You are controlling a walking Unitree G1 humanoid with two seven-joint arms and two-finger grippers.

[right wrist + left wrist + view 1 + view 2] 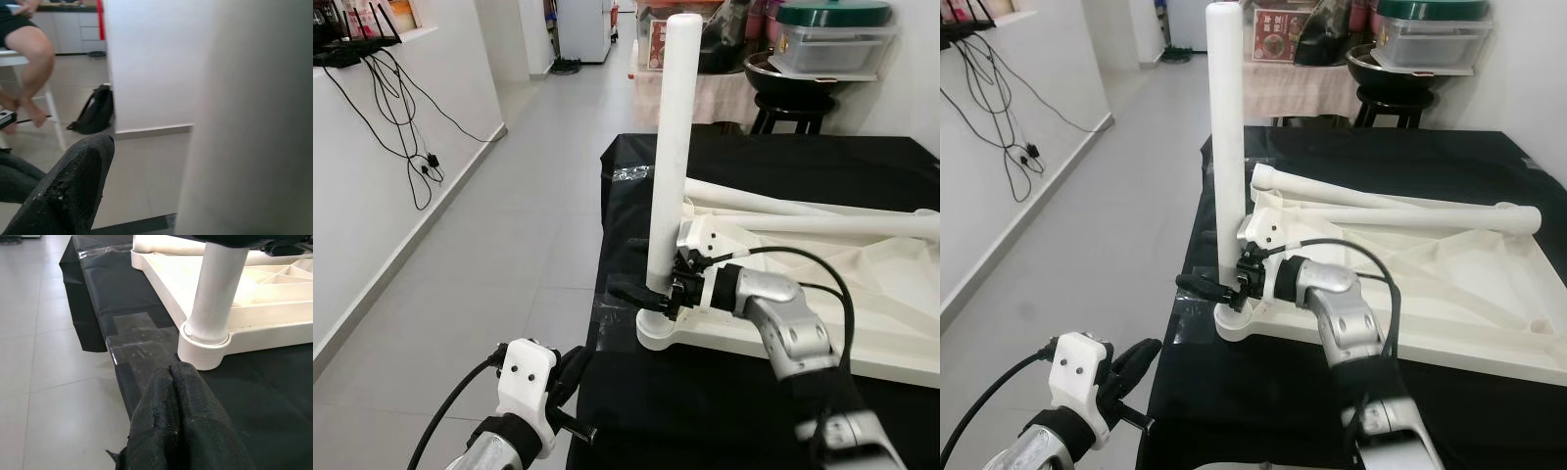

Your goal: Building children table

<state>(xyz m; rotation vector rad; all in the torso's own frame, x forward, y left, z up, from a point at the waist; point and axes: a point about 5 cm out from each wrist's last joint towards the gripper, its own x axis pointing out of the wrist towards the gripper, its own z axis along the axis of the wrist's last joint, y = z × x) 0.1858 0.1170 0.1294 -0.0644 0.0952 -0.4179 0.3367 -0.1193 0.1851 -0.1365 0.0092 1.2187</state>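
Note:
The white table top (891, 294) lies upside down on a black-covered table (705, 411). One white leg (671, 147) stands upright in its near-left corner socket (656, 333). Two more legs (822, 225) lie across the top. My right gripper (649, 294) is at the foot of the standing leg. One black finger (73, 191) passes beside the leg (254, 117) with a gap to it; the other finger is hidden. My left gripper (171, 377) is shut and empty, low at the table's near-left edge, pointing at the socket (203, 345).
The table's left edge (602, 255) drops to open tiled floor. A wall with hanging cables (401, 117) runs along the left. A stool with a basin and bins (813, 69) stands behind the table. A seated person's leg (34, 63) and a black bag (95, 110) are beyond.

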